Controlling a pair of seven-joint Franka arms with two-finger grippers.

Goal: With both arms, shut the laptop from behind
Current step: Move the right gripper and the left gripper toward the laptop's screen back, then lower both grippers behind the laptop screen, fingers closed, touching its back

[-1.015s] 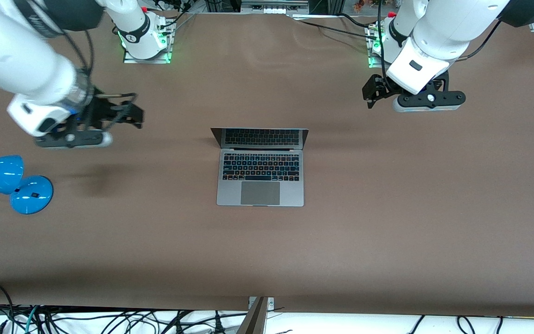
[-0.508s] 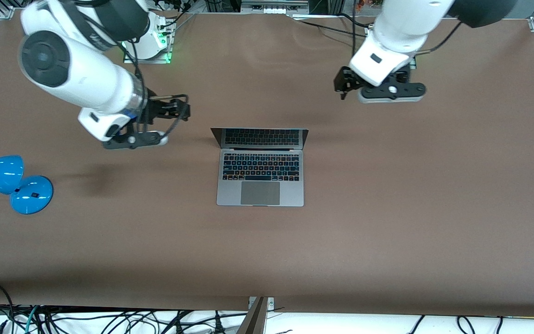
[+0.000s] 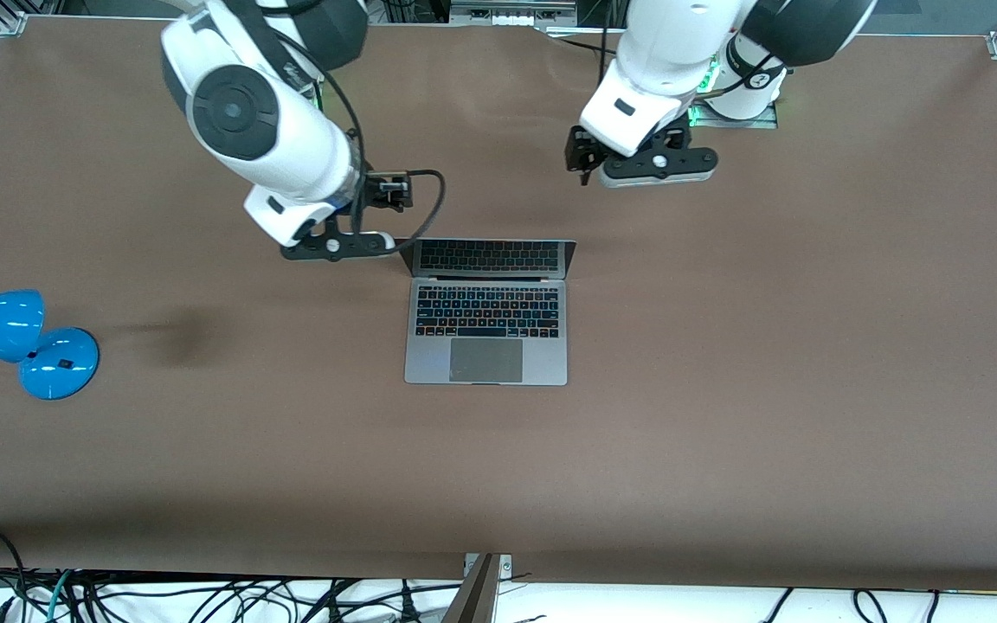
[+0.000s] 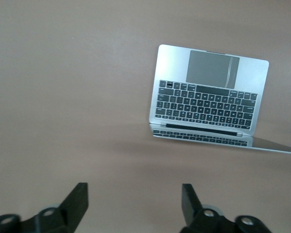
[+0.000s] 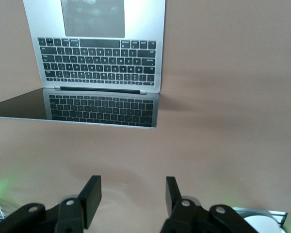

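Your left gripper [image 4: 133, 204] has its jaws spread wide around nothing, and your right gripper [image 5: 132, 201] is spread too, a little less, also empty. Both arms reach from their bases with the wrists angled down over bare table [image 3: 723, 389]. The laptop [image 3: 486, 311] sits open ahead of both sets of jaws, its dark screen raised and mirroring the keyboard.

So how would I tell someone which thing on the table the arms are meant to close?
Start from the brown table and look to its middle, between the two arms' ends. There lies the laptop, slim and silver-grey, open, its screen toward the robots' bases. The only other loose object is a blue lamp far out on the right arm's side; the laptop alone has a black keyboard and grey trackpad.
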